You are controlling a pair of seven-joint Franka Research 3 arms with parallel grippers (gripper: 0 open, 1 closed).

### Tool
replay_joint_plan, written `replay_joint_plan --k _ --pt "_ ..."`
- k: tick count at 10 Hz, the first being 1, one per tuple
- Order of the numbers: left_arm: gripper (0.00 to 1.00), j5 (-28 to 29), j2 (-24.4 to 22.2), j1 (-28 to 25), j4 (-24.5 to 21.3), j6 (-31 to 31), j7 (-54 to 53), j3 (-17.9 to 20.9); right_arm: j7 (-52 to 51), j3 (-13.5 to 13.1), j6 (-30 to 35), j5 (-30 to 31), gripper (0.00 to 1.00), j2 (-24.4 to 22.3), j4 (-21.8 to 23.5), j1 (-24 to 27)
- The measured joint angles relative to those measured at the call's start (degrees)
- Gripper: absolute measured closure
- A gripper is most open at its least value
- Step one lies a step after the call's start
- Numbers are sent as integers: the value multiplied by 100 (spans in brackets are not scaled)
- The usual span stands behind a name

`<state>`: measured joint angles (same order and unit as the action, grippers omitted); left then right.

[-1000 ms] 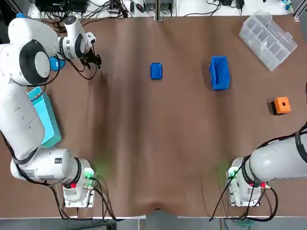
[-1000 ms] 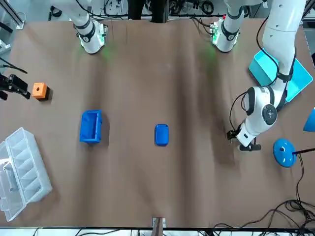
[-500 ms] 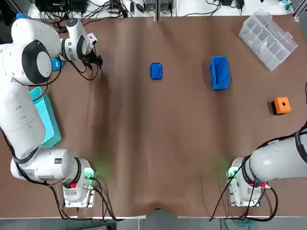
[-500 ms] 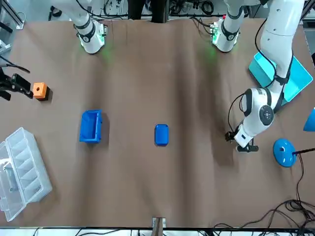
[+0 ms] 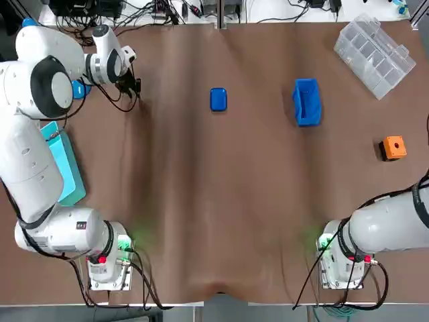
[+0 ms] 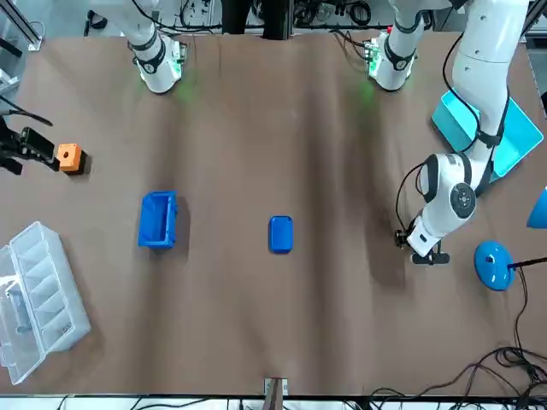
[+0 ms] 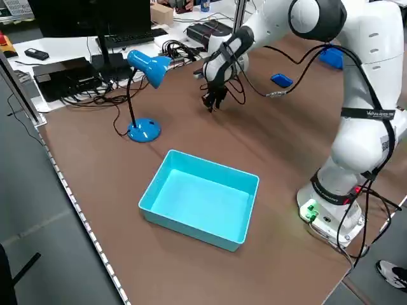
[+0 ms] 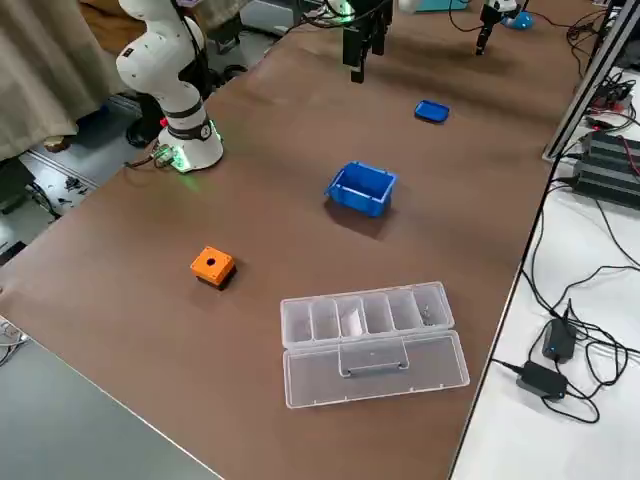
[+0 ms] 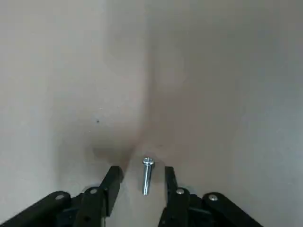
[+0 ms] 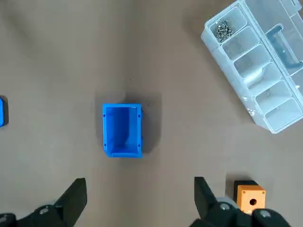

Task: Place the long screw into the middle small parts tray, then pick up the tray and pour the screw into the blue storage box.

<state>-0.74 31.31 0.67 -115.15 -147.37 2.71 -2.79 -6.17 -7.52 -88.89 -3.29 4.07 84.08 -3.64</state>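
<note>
A long silver screw (image 9: 147, 176) with a rounded head lies flat on the brown cloth, in the far left part of the table (image 5: 221, 215). The left gripper (image 9: 142, 171) hangs low over it. Its black fingers (image 9: 113, 177) are parted, and the screw lies in the gap between them, touching neither. A small flat blue tray (image 5: 218, 99) sits well apart to the right, along the far side at mid-table. The open-topped blue box (image 5: 307, 102) stands farther right again, with bare cloth between the two. Past the box, a clear compartment case (image 5: 375, 55) lies in the far right corner, and an orange block (image 5: 393, 147) sits near the right edge. The right gripper (image 10: 138, 185) is held high above the table's right side, near the orange block, its fingers spread wide and empty. A teal bin (image 5: 64, 168) lies at the left edge, and a blue desk lamp (image 7: 143, 82) stands near the left gripper, toward that same edge. The middle and near half of the table are open cloth, brown and softly creased. Cables (image 5: 161, 12) crowd the bench past the far edge.
</note>
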Motion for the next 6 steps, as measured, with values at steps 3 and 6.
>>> replay_joint_plan --k 3,6 --pt "56 0 26 0 -1 -5 0 0 0 -1 14 0 0 0 0 0" --pt "69 0 33 -1 4 -53 0 9 0 0 14 -4 0 -1 0 0"
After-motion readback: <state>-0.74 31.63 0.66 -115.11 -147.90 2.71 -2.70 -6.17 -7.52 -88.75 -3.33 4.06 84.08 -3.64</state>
